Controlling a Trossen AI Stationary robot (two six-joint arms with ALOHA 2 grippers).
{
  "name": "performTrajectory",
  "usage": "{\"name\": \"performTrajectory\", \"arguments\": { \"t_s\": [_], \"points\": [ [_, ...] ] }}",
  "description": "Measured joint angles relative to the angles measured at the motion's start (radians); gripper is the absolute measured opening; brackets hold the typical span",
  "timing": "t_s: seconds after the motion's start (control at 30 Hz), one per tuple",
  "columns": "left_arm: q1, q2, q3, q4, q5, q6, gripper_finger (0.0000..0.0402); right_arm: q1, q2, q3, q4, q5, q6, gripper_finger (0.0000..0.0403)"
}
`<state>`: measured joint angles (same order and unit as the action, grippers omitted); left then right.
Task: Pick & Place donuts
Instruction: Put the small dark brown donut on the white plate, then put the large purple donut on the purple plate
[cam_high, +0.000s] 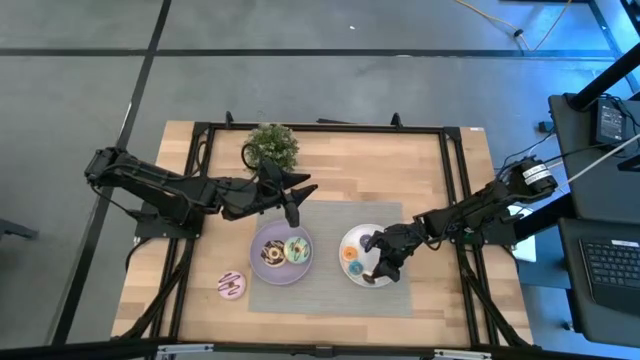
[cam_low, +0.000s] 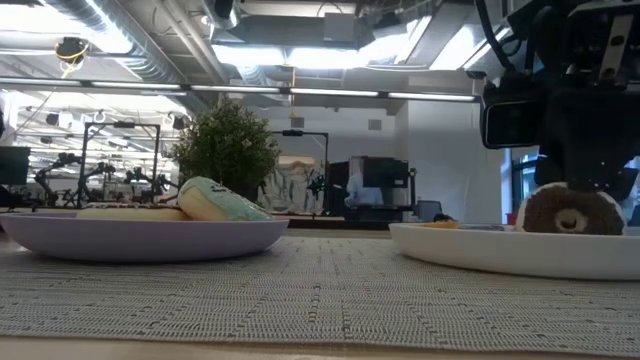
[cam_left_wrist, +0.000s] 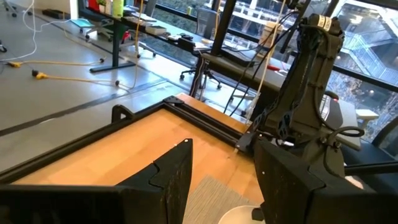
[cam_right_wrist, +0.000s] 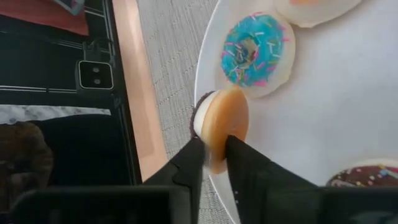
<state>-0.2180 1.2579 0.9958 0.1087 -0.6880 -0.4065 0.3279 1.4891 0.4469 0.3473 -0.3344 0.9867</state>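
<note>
Donuts: the right gripper (cam_right_wrist: 214, 155) pinches 1 chocolate-white donut (cam_right_wrist: 222, 124) at the white plate (cam_right_wrist: 348, 112) rim, probably placing; next, release.

1. I scan the high view: no lettering I can read on the table (cam_high: 330, 170), mat (cam_high: 330, 290) or plates.
2. Low view: the room behind carries no sign I can make out.
3. Both wrist views: no label, brand or number shows that I can read.
</note>
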Motion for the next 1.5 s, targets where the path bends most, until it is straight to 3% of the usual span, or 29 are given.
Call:
{"name": "performTrajectory", "arguments": {
  "t_s": [0.33, 1.13, 1.23, 1.5],
  "points": [
    [0.0, 0.0, 0.0, -0.008, 0.0, 0.0, 0.0164, -0.003, 0.0, 0.0, -0.035, 0.0, 0.007, 0.0136],
    [0.0, 0.0, 0.0, -0.066, 0.001, -0.028, 0.0164, -0.003, 0.0, 0.012, -0.1, 0.043, -0.025, 0.0132],
    [0.0, 0.0, 0.0, -0.066, 0.0, -0.029, 0.0164, -0.003, 0.0, 0.067, -0.186, 0.053, -0.076, 0.0132],
    [0.0, 0.0, 0.0, -0.066, 0.0, -0.029, 0.0164, -0.003, 0.0, 0.225, -0.654, 0.186, -0.19, 0.0132]
  ]
}}
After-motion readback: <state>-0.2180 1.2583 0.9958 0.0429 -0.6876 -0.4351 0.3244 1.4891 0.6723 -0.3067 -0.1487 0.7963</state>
